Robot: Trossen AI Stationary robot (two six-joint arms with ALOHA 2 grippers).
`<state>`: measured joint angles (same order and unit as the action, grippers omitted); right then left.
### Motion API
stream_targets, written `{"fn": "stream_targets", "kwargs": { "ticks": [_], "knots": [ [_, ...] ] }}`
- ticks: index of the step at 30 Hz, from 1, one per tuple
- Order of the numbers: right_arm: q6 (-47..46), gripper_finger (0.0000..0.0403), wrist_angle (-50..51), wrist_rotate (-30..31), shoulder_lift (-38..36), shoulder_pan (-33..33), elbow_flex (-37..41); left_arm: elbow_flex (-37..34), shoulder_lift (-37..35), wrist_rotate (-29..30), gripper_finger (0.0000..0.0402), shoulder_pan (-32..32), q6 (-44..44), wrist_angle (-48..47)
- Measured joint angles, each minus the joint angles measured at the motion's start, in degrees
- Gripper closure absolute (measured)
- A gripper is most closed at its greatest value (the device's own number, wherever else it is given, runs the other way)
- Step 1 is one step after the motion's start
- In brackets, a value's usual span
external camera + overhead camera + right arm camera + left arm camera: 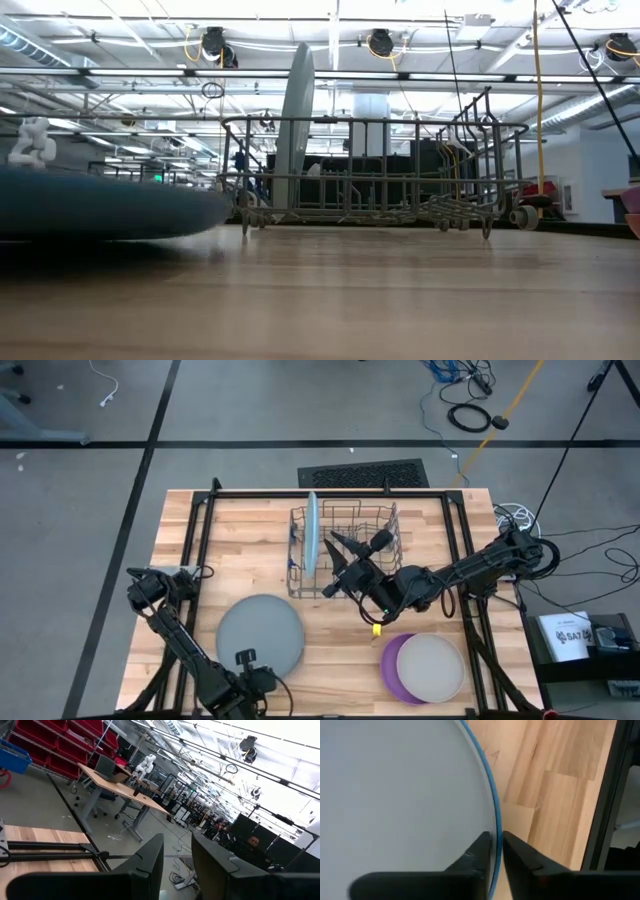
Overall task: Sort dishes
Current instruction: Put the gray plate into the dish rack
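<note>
The left claw (497,851) is opening just above the rim of the large round grey plastic plate (260,634) lying flat on the wooden tabletop (250,550). A light blue plate (312,532) already stands on edge in the grey wire dish rack (370,520). The right claw (345,560), spread and holding nothing, hovers over that rack. A beige-grey small plate (432,666) rests on a purple plate (392,660), grouped by size.
</note>
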<state>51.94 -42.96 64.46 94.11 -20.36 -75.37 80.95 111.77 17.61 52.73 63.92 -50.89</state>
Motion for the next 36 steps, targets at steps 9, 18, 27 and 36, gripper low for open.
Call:
{"fn": "stream_targets", "kwargs": {
  "ticks": [9,18,27,36],
  "knots": [
    [-0.26,0.0307,1.17,0.14,0.00,0.00,0.00,0.10,-0.10,-2.21,0.0214,-1.35,-0.20,-0.99],
    [-0.26,0.0307,1.53,0.20,0.00,0.00,0.00,0.13,-0.11,-12.73,0.0218,-0.13,12.65,-27.78],
    [-0.28,0.0307,1.62,0.23,0.00,0.00,0.00,-0.35,-1.71,-12.80,0.0246,0.97,30.29,-31.08],
    [-0.38,0.0307,2.46,0.06,0.00,0.00,0.00,-3.85,-12.79,6.73,0.0246,4.43,45.16,-33.31]
  ]
}}
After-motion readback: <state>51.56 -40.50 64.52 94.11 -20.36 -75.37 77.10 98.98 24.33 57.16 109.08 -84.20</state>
